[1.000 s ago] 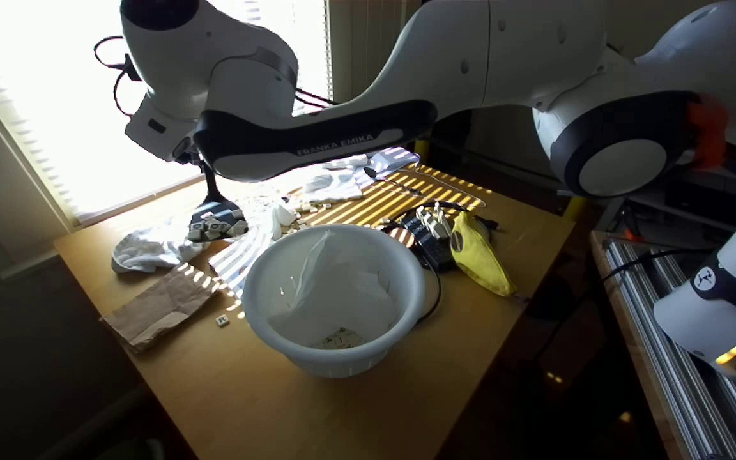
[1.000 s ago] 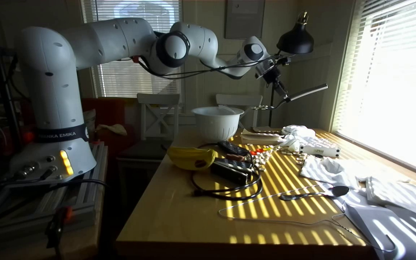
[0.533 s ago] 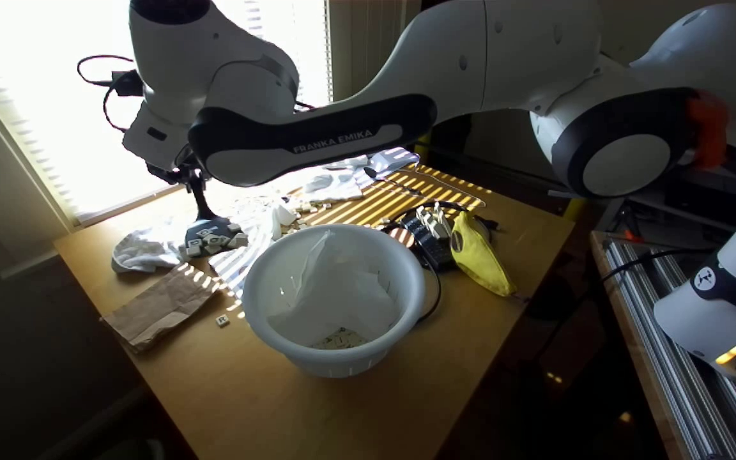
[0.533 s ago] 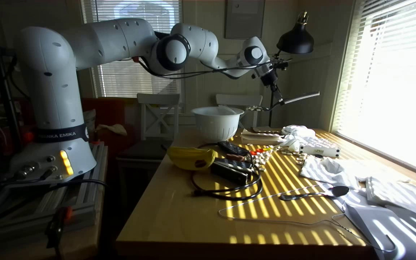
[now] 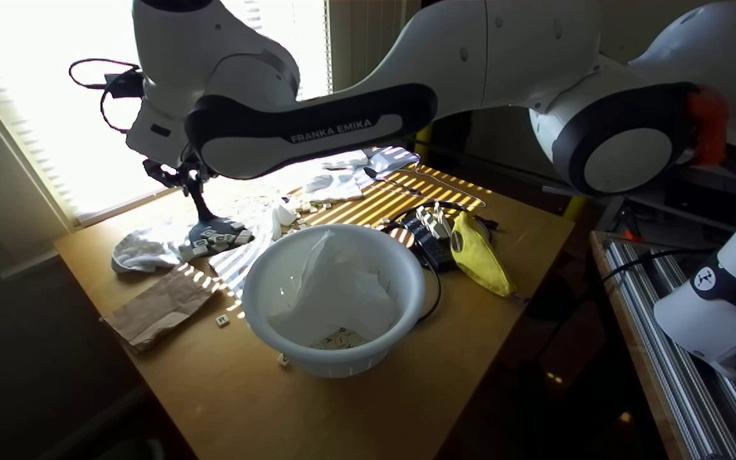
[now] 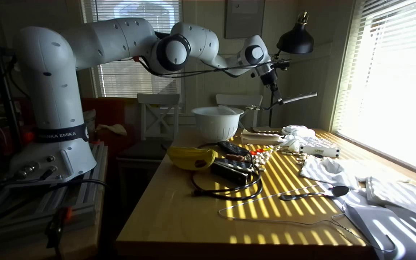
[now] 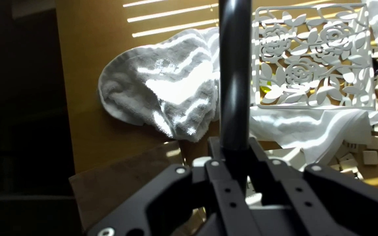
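Note:
My gripper is shut on the handle of a ladle, which runs straight up the wrist view between the fingertips. In both exterior views the gripper holds the ladle above the table. Its dark head carries several small letter tiles. Its silver handle points toward the window. A white bowl stands beside the ladle head, which is outside its rim. Several tiles lie on the bowl's bottom. One tile lies against the bowl's outside, another near the paper bag.
A brown paper bag and white cloth lie below the gripper. A white openwork holder and loose tiles are nearby. A yellow pouch, black cables, a wire and a black spoon lie about. A lamp stands behind.
The gripper has moved slightly toward the bowl and the ladle handle has tipped lower. A tile has appeared on the table beside the bowl. The yellow light on the arm's base has gone out.

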Controlling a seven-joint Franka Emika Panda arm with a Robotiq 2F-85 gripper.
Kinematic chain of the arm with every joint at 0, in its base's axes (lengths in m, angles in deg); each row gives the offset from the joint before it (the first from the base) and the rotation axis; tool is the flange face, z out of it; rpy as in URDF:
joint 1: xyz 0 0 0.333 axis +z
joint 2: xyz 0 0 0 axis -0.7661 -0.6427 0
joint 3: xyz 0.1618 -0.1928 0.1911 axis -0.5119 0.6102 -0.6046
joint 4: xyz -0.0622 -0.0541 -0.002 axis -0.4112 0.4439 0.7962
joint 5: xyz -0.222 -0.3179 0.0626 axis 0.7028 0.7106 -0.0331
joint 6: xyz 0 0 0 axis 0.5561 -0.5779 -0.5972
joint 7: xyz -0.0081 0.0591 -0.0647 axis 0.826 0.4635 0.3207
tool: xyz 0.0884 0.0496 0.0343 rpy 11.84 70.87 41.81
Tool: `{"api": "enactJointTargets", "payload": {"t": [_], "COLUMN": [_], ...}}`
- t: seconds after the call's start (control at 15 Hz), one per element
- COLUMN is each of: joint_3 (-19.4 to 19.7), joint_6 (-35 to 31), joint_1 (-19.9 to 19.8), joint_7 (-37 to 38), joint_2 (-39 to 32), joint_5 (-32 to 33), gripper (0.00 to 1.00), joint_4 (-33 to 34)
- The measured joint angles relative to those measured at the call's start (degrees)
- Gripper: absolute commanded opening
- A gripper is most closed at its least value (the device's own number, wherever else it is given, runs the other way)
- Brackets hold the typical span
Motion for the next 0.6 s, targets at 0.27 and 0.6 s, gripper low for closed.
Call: {"api": "enactJointTargets", "payload": {"t": [0.27, 0.6], "joint_3": [-0.3, -0.88], "joint_6": [0.0, -0.04], "joint_1": [0.4, 1.23], "joint_7": [-3.55, -9.45], "joint_2": [0.18, 0.31], "joint_5": [0.0, 0.0], "gripper": [0.06, 0.06], "joint_4": [0.03, 0.03]}}
